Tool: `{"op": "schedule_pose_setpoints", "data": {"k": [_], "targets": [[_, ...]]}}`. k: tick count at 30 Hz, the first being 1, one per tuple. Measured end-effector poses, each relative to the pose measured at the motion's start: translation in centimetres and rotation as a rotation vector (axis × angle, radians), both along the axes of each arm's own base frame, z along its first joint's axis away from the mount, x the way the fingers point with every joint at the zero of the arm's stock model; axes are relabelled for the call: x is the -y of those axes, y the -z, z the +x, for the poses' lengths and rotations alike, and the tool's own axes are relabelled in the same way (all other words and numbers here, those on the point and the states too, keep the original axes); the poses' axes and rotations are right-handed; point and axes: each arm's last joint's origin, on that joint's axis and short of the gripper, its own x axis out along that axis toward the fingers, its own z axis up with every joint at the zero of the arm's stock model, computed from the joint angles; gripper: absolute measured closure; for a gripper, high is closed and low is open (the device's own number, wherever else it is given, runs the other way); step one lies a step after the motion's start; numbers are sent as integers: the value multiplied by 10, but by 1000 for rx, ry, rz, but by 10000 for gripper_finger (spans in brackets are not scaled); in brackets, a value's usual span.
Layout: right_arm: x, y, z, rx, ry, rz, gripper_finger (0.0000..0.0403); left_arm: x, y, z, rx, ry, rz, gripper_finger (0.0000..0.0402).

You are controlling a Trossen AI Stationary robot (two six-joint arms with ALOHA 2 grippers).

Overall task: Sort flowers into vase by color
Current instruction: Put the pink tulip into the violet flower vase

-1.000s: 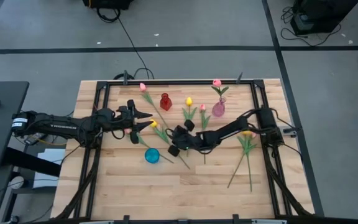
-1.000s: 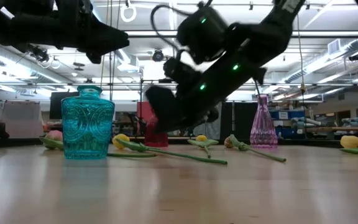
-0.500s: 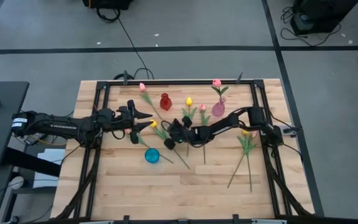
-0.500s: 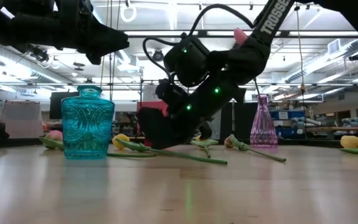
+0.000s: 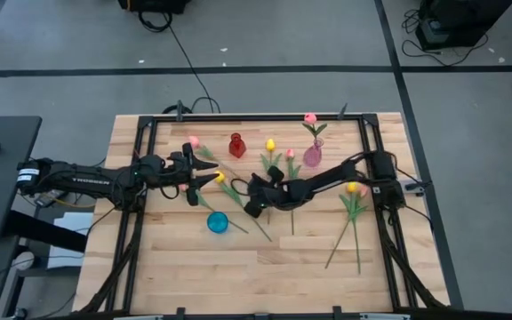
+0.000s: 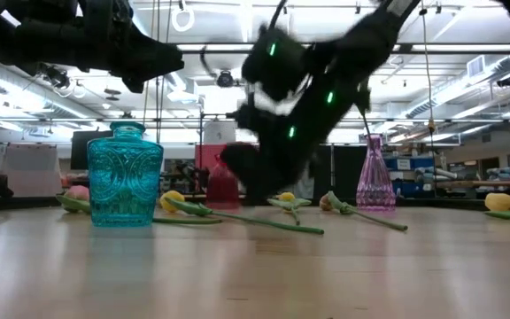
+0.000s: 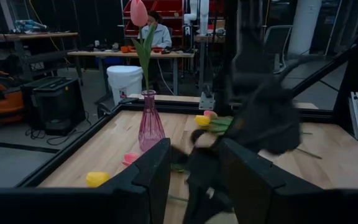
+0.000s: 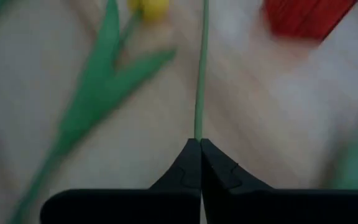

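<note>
A pink tulip lies with its head [image 5: 194,141] left of the red vase [image 5: 236,145]. My right gripper [image 5: 254,203] is shut on its thin green stem at mid-table. My left gripper [image 5: 210,174] hovers open and empty left of it, above a yellow tulip [image 5: 220,177]. More yellow and pink tulips [image 5: 270,145] lie flat on the boards between the vases. A pink vase [image 5: 313,156] stands at the far side with one pink tulip [image 5: 310,118] stuck upright in it. A teal vase [image 5: 217,222] stands nearer. My right gripper pinches the pink tulip's stem [image 8: 199,121] between its two fingertips, well away from the head. The fingers slant down from the table's right side. The stem runs straight on ahead of the fingertips, past the red vase [image 8: 306,15]. Whether the head rests on the table, I cannot tell.
Two tulips [image 5: 352,213] lie by the right arm's base, stems toward the near edge. A dark frame [image 5: 256,116] rims the table. The nearest strip of the boards [image 5: 265,276] holds nothing. A person sits at a bench in the room beyond [image 7: 159,34].
My right gripper has dipped to the table and shut on the pink tulip's stem. The tulip has shifted: its head has slid a little toward the near left, beside the red vase.
</note>
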Motion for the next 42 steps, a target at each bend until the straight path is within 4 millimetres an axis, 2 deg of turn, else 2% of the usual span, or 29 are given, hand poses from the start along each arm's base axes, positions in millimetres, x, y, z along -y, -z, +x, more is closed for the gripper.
{"op": "schedule_pose_setpoints", "data": {"k": [3,10,13,18,24,27,30,35,40,42], "targets": [[-9,-40,-7,65,10,-67,400,0,0,0,0,0,1,255],[-34,-113,-40,151,78,-265,401,0,0,0,2,2,0,255],[-42,-134,-55,178,127,-345,402,1,-1,2,13,47,1,255],[-60,-154,-69,228,183,-471,402,1,2,15,76,86,-24,255],[-63,-148,-80,203,147,-484,402,-1,19,41,163,91,-73,255],[-65,-148,-92,229,108,-473,402,-2,26,49,202,93,-76,255],[-65,-139,-102,283,23,-461,402,-2,28,52,271,90,-67,255],[-53,-124,-120,552,-175,-419,402,-3,32,60,341,99,-83,255],[-35,-102,-140,807,-358,-404,402,-5,35,82,332,108,-124,255],[-29,-95,-142,858,-404,-400,402,-6,34,92,342,113,-153,255]]}}
